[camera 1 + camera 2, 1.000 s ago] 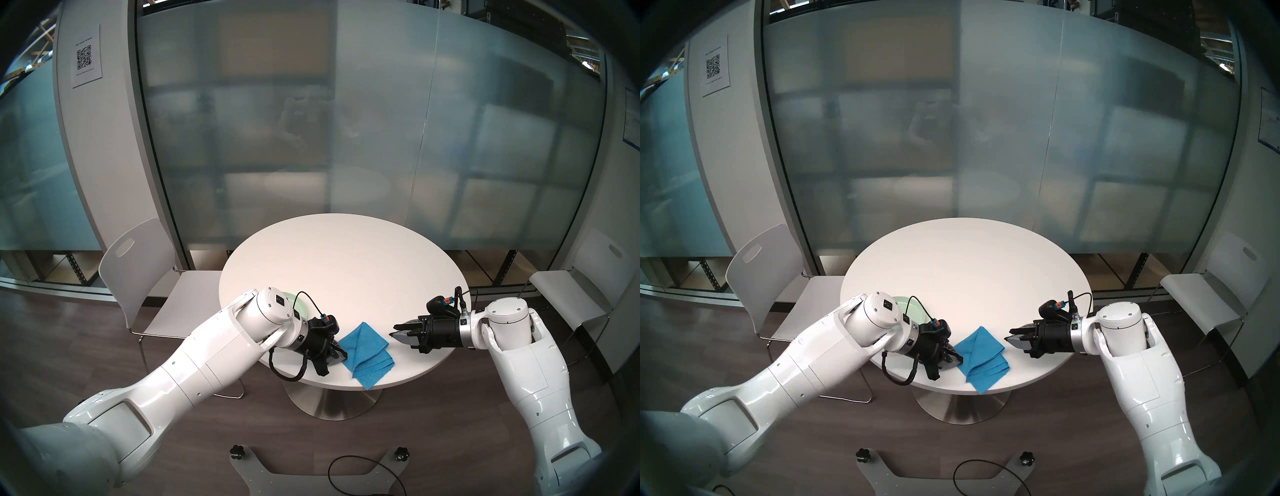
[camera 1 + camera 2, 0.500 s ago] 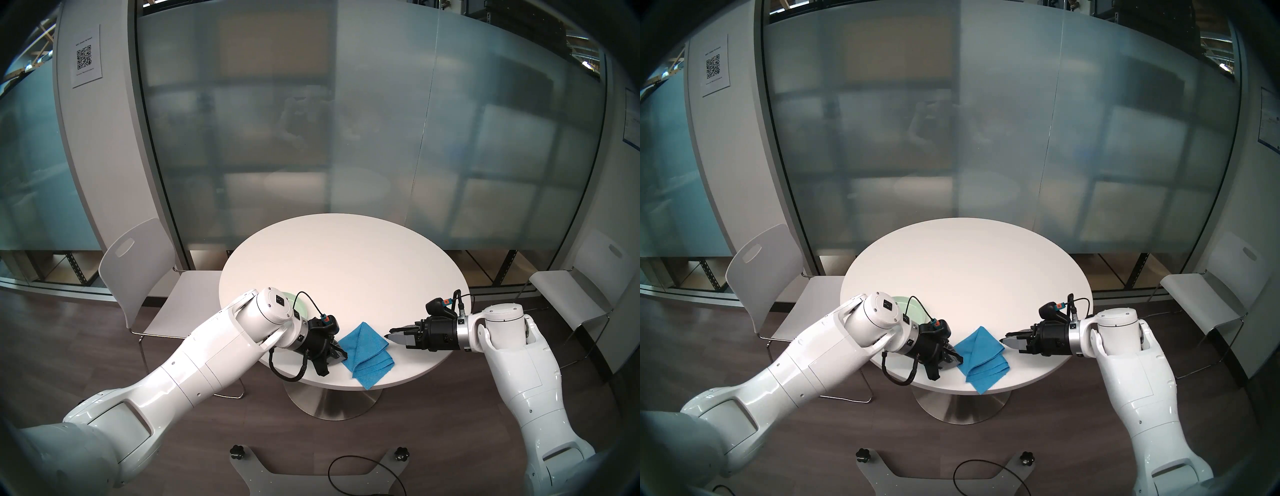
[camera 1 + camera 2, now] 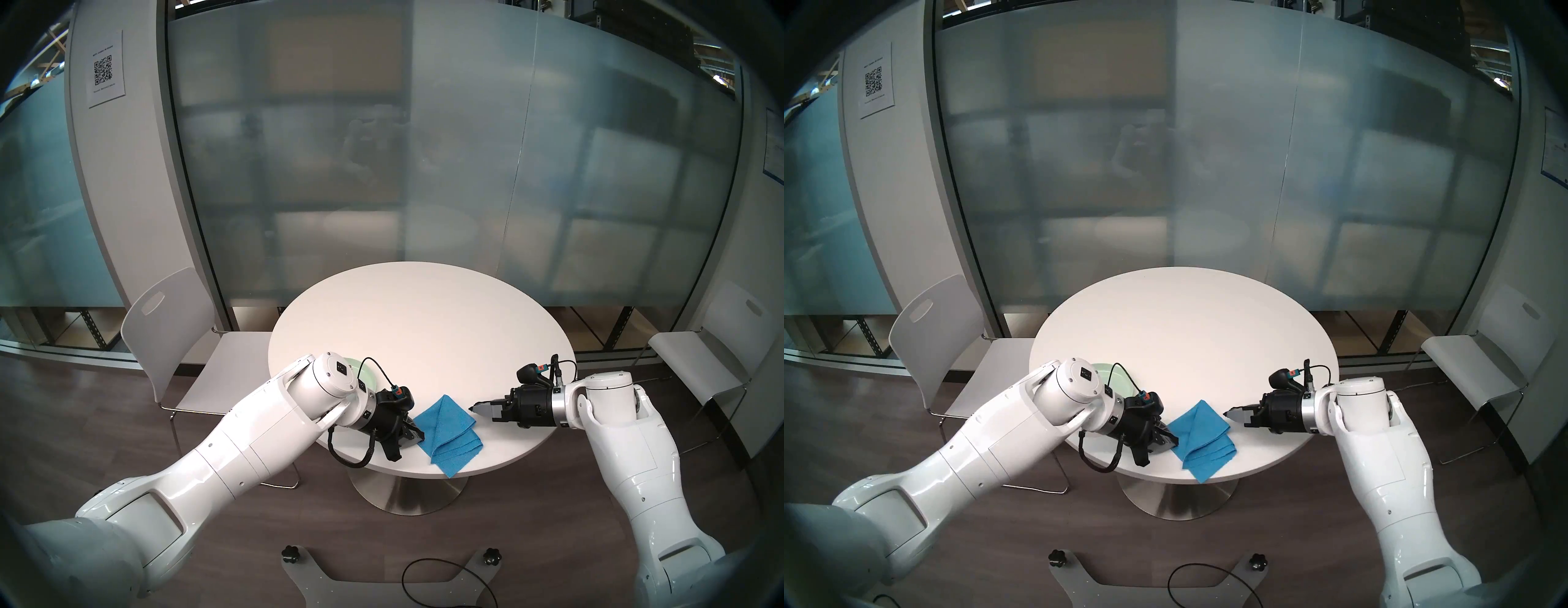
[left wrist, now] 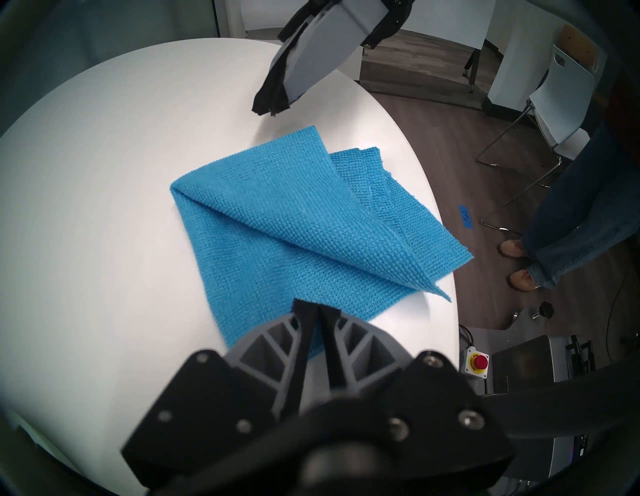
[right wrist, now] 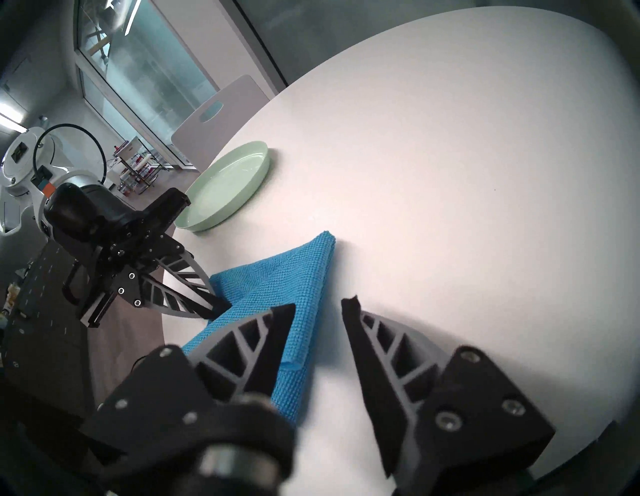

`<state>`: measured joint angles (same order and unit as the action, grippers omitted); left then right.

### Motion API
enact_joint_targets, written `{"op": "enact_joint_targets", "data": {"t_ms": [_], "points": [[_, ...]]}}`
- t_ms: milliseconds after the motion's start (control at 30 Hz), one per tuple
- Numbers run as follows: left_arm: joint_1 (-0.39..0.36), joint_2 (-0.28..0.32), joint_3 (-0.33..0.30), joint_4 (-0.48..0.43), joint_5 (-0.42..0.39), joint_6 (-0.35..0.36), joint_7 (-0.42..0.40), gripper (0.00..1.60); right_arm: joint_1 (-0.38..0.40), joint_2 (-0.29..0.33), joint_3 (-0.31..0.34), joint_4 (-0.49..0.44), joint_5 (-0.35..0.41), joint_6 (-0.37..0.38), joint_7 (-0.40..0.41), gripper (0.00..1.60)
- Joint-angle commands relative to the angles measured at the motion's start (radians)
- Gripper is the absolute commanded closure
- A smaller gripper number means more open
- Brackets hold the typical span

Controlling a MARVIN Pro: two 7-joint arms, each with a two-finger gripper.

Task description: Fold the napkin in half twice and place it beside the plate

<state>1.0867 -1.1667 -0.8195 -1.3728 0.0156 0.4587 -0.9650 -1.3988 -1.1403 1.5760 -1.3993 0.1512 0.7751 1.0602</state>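
Left wrist view: the left claw (image 4: 315, 311) sits at the bottom of the frame with its two dark fingers drawn almost together, only a thin slit between them, their tips at the near edge of the napkin (image 4: 294, 228). Whether any cloth is pinched in that slit cannot be told from here. The napkin is a bright blue woven cloth lying folded on the white round surface (image 4: 104, 194), with a top flap creased on a diagonal and lower layers fanning out under it toward the surface's rim, one corner reaching that rim. Beyond the napkin, the right claw (image 4: 273, 105) hangs over the surface with its dark tips pointing down at the cloth's far corner, a little short of it.

From the right wrist camera, the right claw (image 5: 320, 306) stands part open with a clear gap between its fingers and nothing held; the folded edge of the napkin (image 5: 298, 277) lies in and just ahead of that gap. The left claw (image 5: 218, 308) touches the cloth's opposite side with its tips together. Farther back, the plate (image 5: 228, 188), pale green with a low rim, rests on the surface just apart from the napkin, beside the left wrist.

In the head views the napkin (image 3: 449, 429) lies near the front edge of the surface (image 3: 424, 322), between the left claw (image 3: 418, 437) and the right claw (image 3: 475, 408). The plate (image 3: 367, 373) is mostly hidden behind the left arm. A white chair (image 3: 169, 335) stands at the surface's left side and frosted glass panels (image 3: 424, 148) fill the background.
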Motion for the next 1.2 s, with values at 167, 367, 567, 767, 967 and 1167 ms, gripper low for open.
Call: {"op": "enact_joint_targets", "data": {"t_ms": [167, 367, 567, 767, 967, 1167], "points": [[-0.007, 0.000, -0.006, -0.012, -0.003, 0.000, 0.000, 1.03, 0.014, 0.028, -0.036, -0.033, 0.052, 0.025, 0.079, 0.80], [-0.009, -0.002, -0.005, -0.007, -0.004, -0.003, 0.000, 1.03, -0.001, 0.051, -0.063, -0.051, 0.082, 0.040, 0.066, 0.82], [-0.010, -0.003, -0.006, -0.007, -0.004, -0.003, 0.001, 1.03, -0.006, 0.064, -0.083, -0.056, 0.105, 0.048, 0.052, 0.85], [-0.012, -0.003, -0.008, -0.007, -0.005, -0.002, 0.001, 1.03, -0.003, 0.078, -0.108, -0.052, 0.127, 0.052, 0.037, 0.87], [-0.012, -0.003, -0.008, -0.003, -0.005, -0.004, 0.002, 1.03, 0.000, 0.090, -0.128, -0.048, 0.152, 0.046, 0.030, 0.99], [-0.014, -0.003, -0.006, 0.001, -0.003, -0.008, 0.002, 1.03, 0.000, 0.101, -0.138, -0.061, 0.172, 0.041, 0.019, 1.34]]}}
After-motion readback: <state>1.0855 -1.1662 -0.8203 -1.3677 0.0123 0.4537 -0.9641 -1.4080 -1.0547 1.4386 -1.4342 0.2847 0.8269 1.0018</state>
